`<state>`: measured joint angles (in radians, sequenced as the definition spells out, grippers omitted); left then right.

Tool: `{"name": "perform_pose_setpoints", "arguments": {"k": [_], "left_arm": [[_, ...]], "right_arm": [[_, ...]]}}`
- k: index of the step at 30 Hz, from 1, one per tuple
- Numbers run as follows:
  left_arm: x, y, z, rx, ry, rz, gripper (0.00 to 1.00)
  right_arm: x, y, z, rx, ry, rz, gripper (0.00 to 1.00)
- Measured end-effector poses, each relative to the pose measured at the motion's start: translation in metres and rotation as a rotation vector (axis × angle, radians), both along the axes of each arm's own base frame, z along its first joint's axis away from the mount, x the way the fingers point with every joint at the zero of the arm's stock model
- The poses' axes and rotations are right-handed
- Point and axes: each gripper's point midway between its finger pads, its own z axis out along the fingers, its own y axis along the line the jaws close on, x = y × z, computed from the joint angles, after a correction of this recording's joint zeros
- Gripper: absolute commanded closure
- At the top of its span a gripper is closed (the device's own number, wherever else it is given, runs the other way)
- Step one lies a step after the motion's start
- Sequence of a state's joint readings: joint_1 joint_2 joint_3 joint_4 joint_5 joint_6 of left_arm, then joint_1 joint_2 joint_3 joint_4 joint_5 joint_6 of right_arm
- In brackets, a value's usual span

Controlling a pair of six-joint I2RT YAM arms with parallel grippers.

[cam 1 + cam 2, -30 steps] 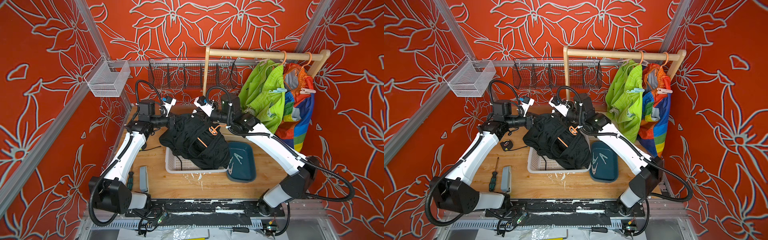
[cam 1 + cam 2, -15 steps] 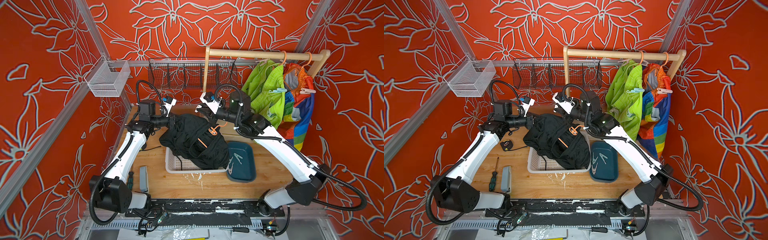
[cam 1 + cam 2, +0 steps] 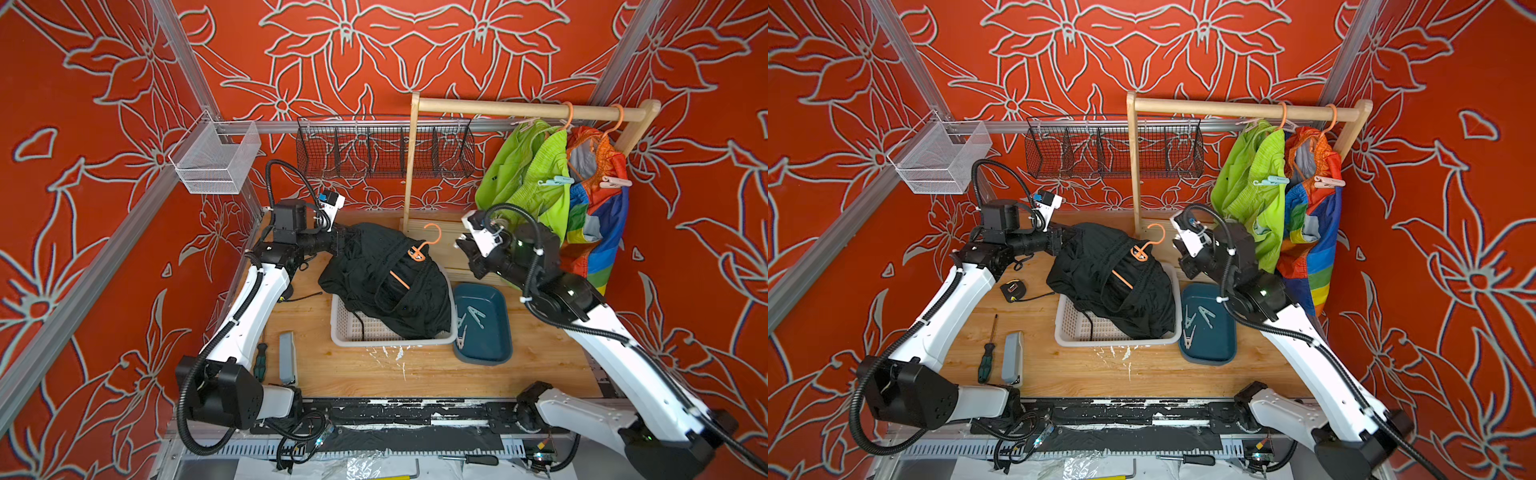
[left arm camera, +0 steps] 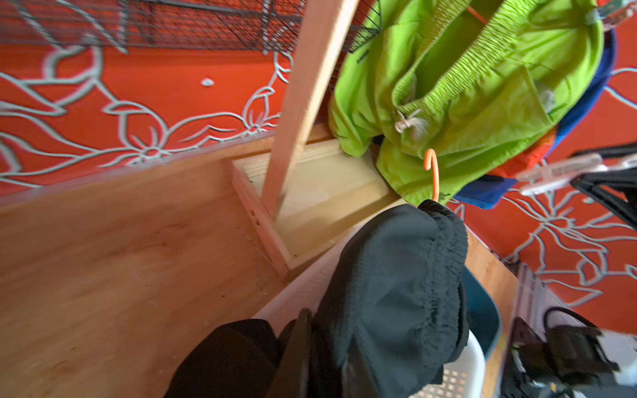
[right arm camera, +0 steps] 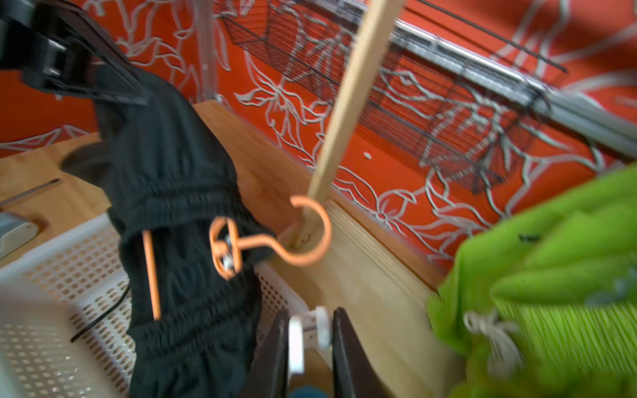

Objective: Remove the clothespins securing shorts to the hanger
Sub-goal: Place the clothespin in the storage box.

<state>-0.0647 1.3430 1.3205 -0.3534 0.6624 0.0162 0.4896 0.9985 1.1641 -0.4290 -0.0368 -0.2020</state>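
Observation:
Black shorts [image 3: 382,274] on an orange hanger [image 3: 432,235] hang over a white basket [image 3: 353,332]. My left gripper [image 3: 338,245] [image 4: 327,327] is shut on the shorts' upper left edge. To the right of the hanger hook, apart from the shorts, my right gripper [image 3: 463,245] [image 5: 308,317] is shut on a pale clothespin [image 5: 306,334]. Lime green shorts [image 3: 523,183] with a blue-mint clothespin [image 3: 555,180] and rainbow shorts [image 3: 598,224] with a pink clothespin [image 3: 615,181] hang on the wooden rail [image 3: 498,109].
A teal tray [image 3: 482,349] beside the basket holds several loose clothespins [image 3: 469,316]. The rail's wooden post [image 3: 409,166] stands just behind the shorts. A black wire basket [image 3: 382,145] hangs on the back wall. A screwdriver [image 3: 261,361] and a grey block [image 3: 286,357] lie front left.
My right gripper has pulled away from the black shorts, moving right and toward the front with the clothespin. The hanger hook now shows. The left arm has shifted slightly left.

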Motion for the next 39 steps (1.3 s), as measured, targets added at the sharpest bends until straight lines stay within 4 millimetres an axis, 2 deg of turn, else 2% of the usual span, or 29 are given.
{"name": "perform_pose_setpoints", "arguments": {"k": [4, 11, 13, 16, 18, 21, 22, 26, 28, 30, 33, 39], "left_arm": [[0.000, 0.021, 0.008, 0.007, -0.035, 0.087, 1.00], [-0.001, 0.034, 0.018, 0.006, -0.071, 0.143, 1.00], [-0.001, 0.034, 0.018, 0.003, -0.072, 0.144, 1.00], [-0.001, 0.034, 0.019, 0.001, -0.071, 0.145, 1.00], [-0.001, 0.034, 0.019, 0.000, -0.071, 0.146, 1.00], [-0.001, 0.034, 0.018, -0.001, -0.072, 0.147, 1.00], [0.000, 0.034, 0.018, -0.002, -0.072, 0.147, 1.00], [0.000, 0.034, 0.017, -0.003, -0.072, 0.145, 1.00], [0.000, 0.033, 0.017, -0.004, -0.073, 0.142, 1.00], [-0.001, 0.033, 0.017, -0.008, -0.074, 0.139, 1.00], [-0.001, 0.031, 0.019, -0.014, -0.076, 0.130, 1.00], [-0.003, 0.028, 0.021, -0.032, -0.073, 0.110, 1.00]], "right_arm": [[-0.005, -0.024, -0.052, 0.014, 0.119, -0.132, 0.79], [-0.015, -0.054, -0.182, 0.011, 0.421, -0.348, 0.79], [-0.017, -0.060, -0.209, 0.016, 0.487, -0.400, 0.78], [-0.013, -0.066, -0.237, 0.030, 0.565, -0.466, 0.76], [-0.008, -0.066, -0.249, 0.038, 0.595, -0.493, 0.73], [-0.002, -0.065, -0.265, 0.048, 0.632, -0.521, 0.63], [-0.001, -0.065, -0.268, 0.050, 0.640, -0.528, 0.56], [0.002, -0.064, -0.265, 0.065, 0.627, -0.531, 0.38], [0.003, -0.065, -0.257, 0.068, 0.608, -0.525, 0.35], [0.007, -0.063, -0.240, 0.084, 0.566, -0.507, 0.33], [0.014, -0.056, -0.196, 0.142, 0.467, -0.456, 0.30], [0.023, -0.029, -0.067, 0.357, 0.219, -0.274, 0.29]]}}
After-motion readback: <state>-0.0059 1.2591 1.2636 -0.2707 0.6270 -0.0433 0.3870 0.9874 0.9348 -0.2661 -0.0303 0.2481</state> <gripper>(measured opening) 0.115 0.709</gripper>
